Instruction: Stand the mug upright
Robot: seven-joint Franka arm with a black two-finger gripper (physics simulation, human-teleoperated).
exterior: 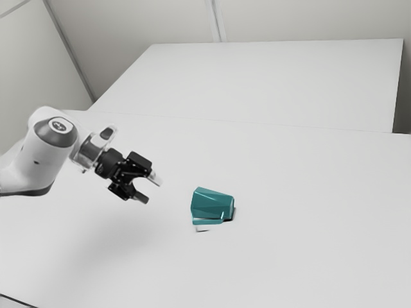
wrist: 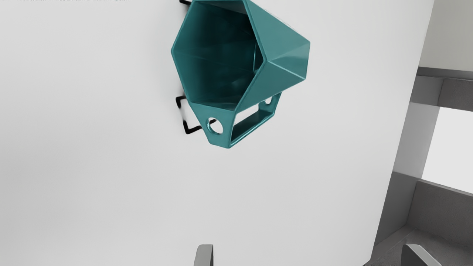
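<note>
My gripper (exterior: 154,188) hangs above the table toward the exterior view's left, its fingers apart with nothing between them. The teal faceted mug (exterior: 212,204) lies on its side, a short way from the fingertips toward the exterior view's right. In the wrist view the mug (wrist: 284,55) turns its hexagonal mouth partly to the camera, and its angular handle (wrist: 253,123) shows beside the body. The open gripper (wrist: 308,255) has a wide gap between its two fingertips, apart from the mug.
The white table (exterior: 308,192) carries the mug. Behind it stands another white surface (exterior: 276,77), with pale walls around. A table edge runs past the mug in the wrist view, with grey structures (wrist: 439,207) beyond.
</note>
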